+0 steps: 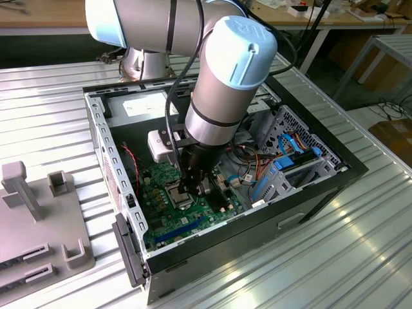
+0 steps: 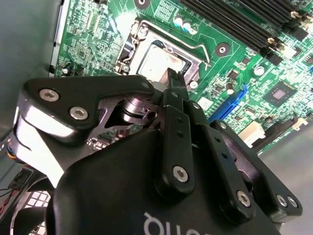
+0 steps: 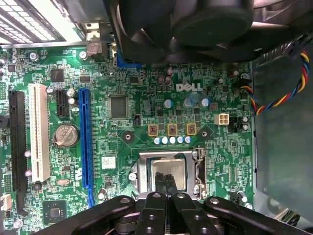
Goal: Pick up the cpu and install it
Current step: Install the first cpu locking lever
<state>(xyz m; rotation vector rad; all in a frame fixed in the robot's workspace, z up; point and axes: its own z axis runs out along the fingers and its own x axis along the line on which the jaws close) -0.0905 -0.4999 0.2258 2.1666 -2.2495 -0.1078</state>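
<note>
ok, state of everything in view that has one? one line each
Pale silver-grey square cpu: lying flat inside the socket.
Silver metal-framed socket: load plate closed, chip face exposed.
Tool: fingers together, tips at the cpu face.
Black desktop computer case: on its side, panel off, green motherboard exposed.

The exterior view stands off the arm, raised, looking down at an angle into the open black computer case lying on the ribbed metal bench. Both wrist views sit close above the green motherboard: the first wrist view faces it squarely, the second wrist view slantwise past the black hand. Both share the silver-framed square socket.
</note>
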